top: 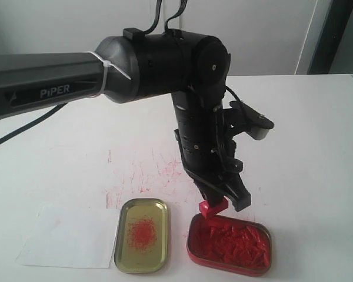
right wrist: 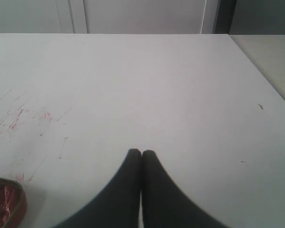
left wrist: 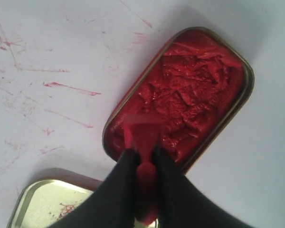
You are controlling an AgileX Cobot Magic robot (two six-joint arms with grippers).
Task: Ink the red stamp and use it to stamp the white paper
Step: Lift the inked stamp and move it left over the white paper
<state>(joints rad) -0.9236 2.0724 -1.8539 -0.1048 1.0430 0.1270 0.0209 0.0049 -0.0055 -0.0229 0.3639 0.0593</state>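
Red, small knob-handled block stamp (top: 212, 207) sits pinched in the left gripper (top: 222, 202) — face down over the red rectangular paste tin (top: 189, 248) for inking; right gripper (right wrist: 142, 154) pressed together — idle.

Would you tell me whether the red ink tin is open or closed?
Open: the red ink tin has no lid on, and its lumpy red paste lies exposed in the exterior and left wrist views.

Blurred red stamp (left wrist: 141, 133), its knob mostly hidden between the left gripper (left wrist: 145, 153) fingers; gold tray (left wrist: 40, 202) and, in right wrist view, red ink tin (right wrist: 4, 205) cut off by the frame edge.
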